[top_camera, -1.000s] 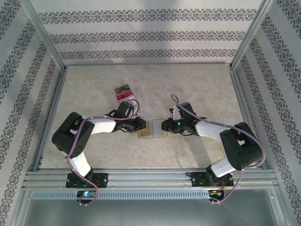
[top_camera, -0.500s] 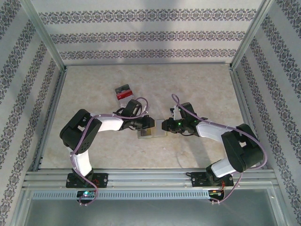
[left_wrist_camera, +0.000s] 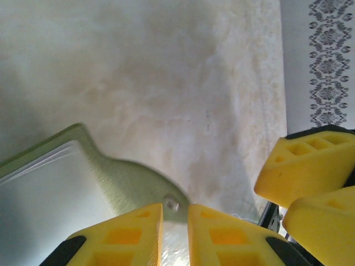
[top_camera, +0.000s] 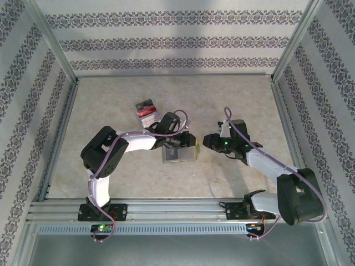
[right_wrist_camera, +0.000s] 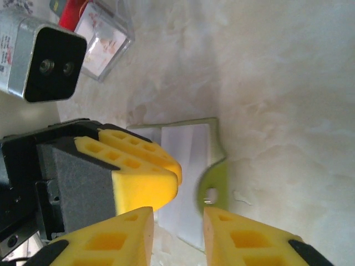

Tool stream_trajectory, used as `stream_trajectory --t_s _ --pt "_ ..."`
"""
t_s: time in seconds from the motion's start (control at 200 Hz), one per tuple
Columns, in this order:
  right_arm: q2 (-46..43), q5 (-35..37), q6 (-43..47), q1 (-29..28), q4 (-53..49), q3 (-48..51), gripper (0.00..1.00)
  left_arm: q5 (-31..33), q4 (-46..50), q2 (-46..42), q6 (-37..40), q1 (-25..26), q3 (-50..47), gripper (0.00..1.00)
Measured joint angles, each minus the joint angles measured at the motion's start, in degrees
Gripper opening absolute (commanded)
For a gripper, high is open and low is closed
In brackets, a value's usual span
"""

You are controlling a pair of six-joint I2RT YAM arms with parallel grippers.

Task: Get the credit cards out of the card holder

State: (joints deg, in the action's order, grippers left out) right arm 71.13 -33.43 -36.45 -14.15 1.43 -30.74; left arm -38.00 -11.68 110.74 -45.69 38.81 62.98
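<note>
My left claw (left_wrist_camera: 175, 215) is nearly closed above the rounded snap tab (left_wrist_camera: 138, 183) of the small flat olive-green card holder (top_camera: 183, 155). The tab's metal stud (left_wrist_camera: 173, 205) lies just beyond my yellow fingertips. The card holder is at the middle of the pale marbled worktop (top_camera: 111, 94), with its pale translucent sleeve (left_wrist_camera: 44, 205) facing up. My right claw (right_wrist_camera: 177, 221) hovers just right of the card holder in the overhead view, its jaws partly apart with nothing between them. Farther back, up and to the left of the card holder, a clear plastic case and red and dark grey things lie bunched together on the worktop, apart from it. Behind them stands the patterned wall (top_camera: 177, 41).
</note>
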Motion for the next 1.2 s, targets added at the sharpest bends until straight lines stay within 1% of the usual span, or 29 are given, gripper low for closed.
stream_trajectory --t_s 0.055,0.165,0.335,0.36,0.465,0.54,0.695,0.884,1.024,1.204 --pt "-1.07 0.0 0.28 0.96 -0.83 0.31 0.41 0.0 0.02 0.33 -0.02 0.79 0.92 0.21" --pt "-2.71 0.07 0.81 2.21 -2.38 0.63 0.44 -0.35 0.0 0.57 -0.26 2.23 2.29 0.22" --pt "-3.69 0.02 0.87 2.8 -3.5 0.68 0.44 -0.85 -0.33 0.2 -0.83 3.08 2.89 0.23" --pt "-3.69 -0.02 0.87 2.8 -3.56 0.68 0.44 -0.61 -0.13 -0.22 -0.79 3.08 2.8 0.23" --pt "-3.63 -0.33 0.83 2.78 -3.63 0.68 0.38 0.39 1.16 -3.89 -0.46 2.47 0.83 0.23" --pt "-3.15 -0.61 0.87 2.58 -3.61 0.66 0.37 1.07 1.81 -8.15 -0.11 1.31 -2.14 0.23" --pt "-0.68 -0.98 0.85 -0.42 -3.61 0.15 0.36 3.04 2.29 -14.95 0.26 -2.75 -10.23 0.23" --pt "3.48 -1.05 0.81 -6.51 -3.3 -2.95 0.35 5.64 4.94 -16.72 0.35 -6.45 -18.43 0.23" --pt "5.18 -0.83 0.63 -9.4 -2.54 -4.79 0.36 6.84 7.08 -16.7 1.25 -7.19 -19.21 0.22" --pt "5.2 -0.09 0.63 -9.73 -2.54 -5.01 0.36 8.41 9.01 -15.78 3.17 -7.34 -17.97 0.22"
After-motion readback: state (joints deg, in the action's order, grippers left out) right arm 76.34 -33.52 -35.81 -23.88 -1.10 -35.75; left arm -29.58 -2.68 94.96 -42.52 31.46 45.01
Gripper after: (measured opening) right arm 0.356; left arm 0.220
